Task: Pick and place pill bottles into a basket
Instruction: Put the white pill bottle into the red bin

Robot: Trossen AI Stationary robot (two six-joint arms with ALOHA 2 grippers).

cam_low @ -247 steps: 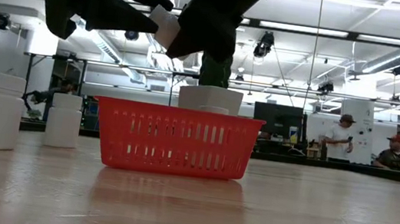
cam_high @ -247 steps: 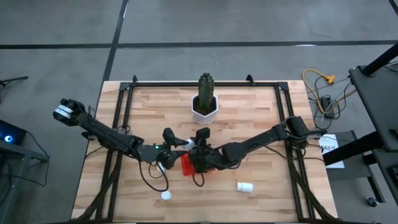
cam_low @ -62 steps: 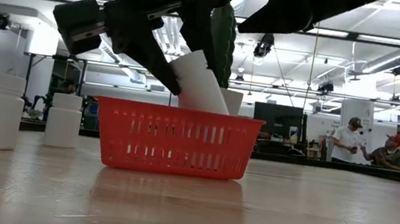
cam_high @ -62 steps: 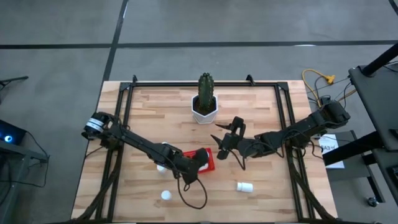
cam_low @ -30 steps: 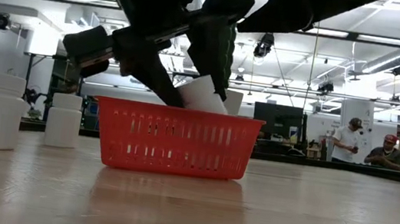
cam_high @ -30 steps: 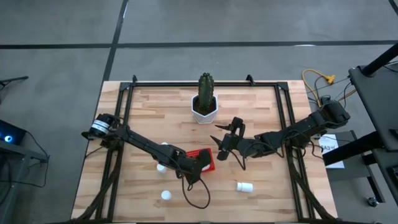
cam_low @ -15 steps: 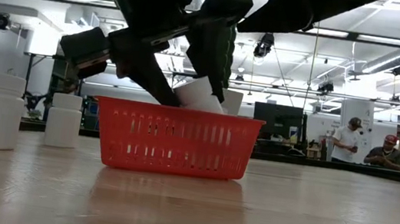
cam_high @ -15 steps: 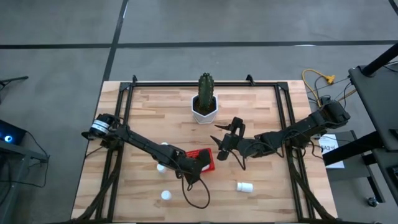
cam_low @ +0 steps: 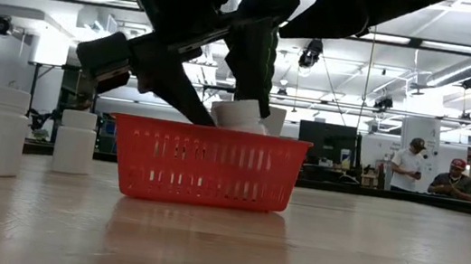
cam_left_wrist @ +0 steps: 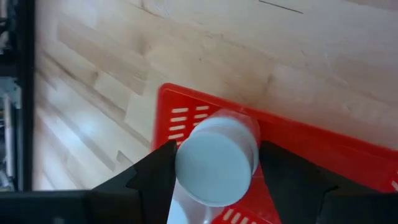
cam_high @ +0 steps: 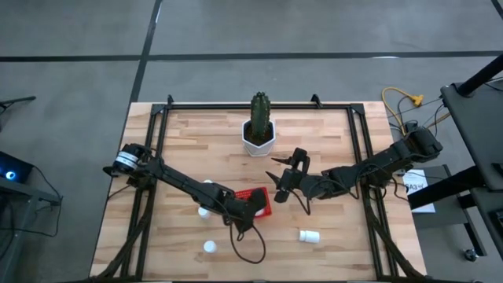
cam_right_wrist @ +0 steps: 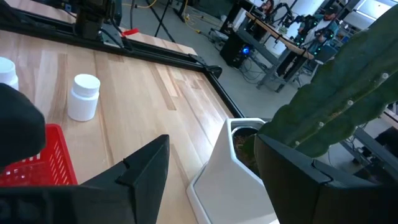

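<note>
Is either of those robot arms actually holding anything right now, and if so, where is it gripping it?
The left end effector holds a white pill bottle by its sides, over the red basket. The right end effector is open and holds nothing.

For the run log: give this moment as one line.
left gripper: shut on pill bottle, over basket | right gripper: open, beside basket | bottles on table: four

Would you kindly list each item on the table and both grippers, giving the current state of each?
Left gripper: shut on a pill bottle, over the basket.
Held pill bottle: tilted, partly lowered into the basket.
Basket: upright on the table.
Bottle by the near edge: standing upright.
Two bottles left of the basket: standing upright.
Bottle to the right: lying on its side.
Right gripper: open, empty, beside the basket.
Cactus pot: upright.
</note>
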